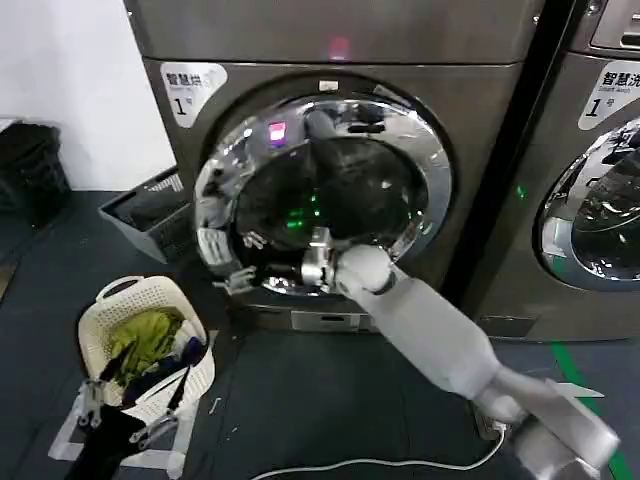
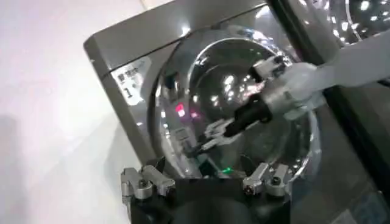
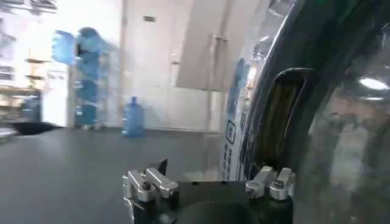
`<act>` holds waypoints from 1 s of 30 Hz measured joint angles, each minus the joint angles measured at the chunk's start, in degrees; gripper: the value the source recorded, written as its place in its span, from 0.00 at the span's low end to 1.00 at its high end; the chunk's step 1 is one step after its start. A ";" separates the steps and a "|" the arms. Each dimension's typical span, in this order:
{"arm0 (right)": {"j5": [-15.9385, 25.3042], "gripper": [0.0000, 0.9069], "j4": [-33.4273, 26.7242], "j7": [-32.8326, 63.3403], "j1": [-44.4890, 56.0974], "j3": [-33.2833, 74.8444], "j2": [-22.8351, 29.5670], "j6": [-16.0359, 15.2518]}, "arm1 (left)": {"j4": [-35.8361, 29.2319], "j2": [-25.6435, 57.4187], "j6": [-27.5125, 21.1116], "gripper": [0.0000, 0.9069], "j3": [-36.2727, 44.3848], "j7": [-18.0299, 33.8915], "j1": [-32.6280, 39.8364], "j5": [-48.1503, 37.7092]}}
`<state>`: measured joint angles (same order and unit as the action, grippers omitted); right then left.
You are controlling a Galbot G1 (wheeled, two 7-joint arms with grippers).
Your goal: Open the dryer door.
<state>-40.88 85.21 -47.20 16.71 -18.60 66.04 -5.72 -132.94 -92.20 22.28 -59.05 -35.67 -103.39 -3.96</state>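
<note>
A: We log the dryer (image 1: 330, 180) first. It is a bronze-grey front-loader standing against a white wall, with a white corner sticker (image 1: 190, 88) bearing Chinese characters and a "1", and a red light (image 1: 340, 46) on its top panel.

B: And the dryer door (image 1: 325, 195)?

A: Round, with a wide mirror-chrome rim around a dark tinted glass centre. It sits in the middle of the dryer's front. We read green and pink glints in the glass. From the head view we cannot tell whether it is latched or slightly ajar.

B: Right gripper (image 1: 243, 277)?

A: The right arm reaches up across the door's lower half, and the gripper lies at the lower left of the chrome rim. In the left wrist view its fingers (image 2: 210, 131) show a narrow gap, spread against the rim; we cannot tell whether they hold any edge. Its own wrist camera looks along the curved rim from close beside it.

B: Left gripper (image 1: 125, 410)?

A: Low on the robot's left, fingers apart, holding nothing, above a white laundry basket (image 1: 140, 300) with clothes in it. It is well apart from the door.

B: Neighbours?

A: A second grey machine (image 1: 590, 170) stands to the right, with its own chrome door. A grey crate (image 1: 150, 215) sits on the floor to the dryer's left.
</note>
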 joint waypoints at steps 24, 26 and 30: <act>-9.92 1.00 12.65 -23.41 7.27 4.11 -17.90 6.47 | 10.92 23.23 -11.09 1.00 -0.54 3.64 13.80 -18.81; -10.94 1.00 12.66 -26.06 8.39 5.55 -19.18 6.96 | 12.33 26.02 -11.97 1.00 1.38 3.77 16.60 -18.71; -12.50 1.00 12.80 -29.40 10.79 8.51 -21.64 6.83 | 15.15 30.79 -12.65 1.00 6.71 3.41 22.01 -18.52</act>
<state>-53.39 98.01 -76.60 27.50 -10.09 44.39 1.12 -117.79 -61.41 9.63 -52.33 -32.26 -81.38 -22.48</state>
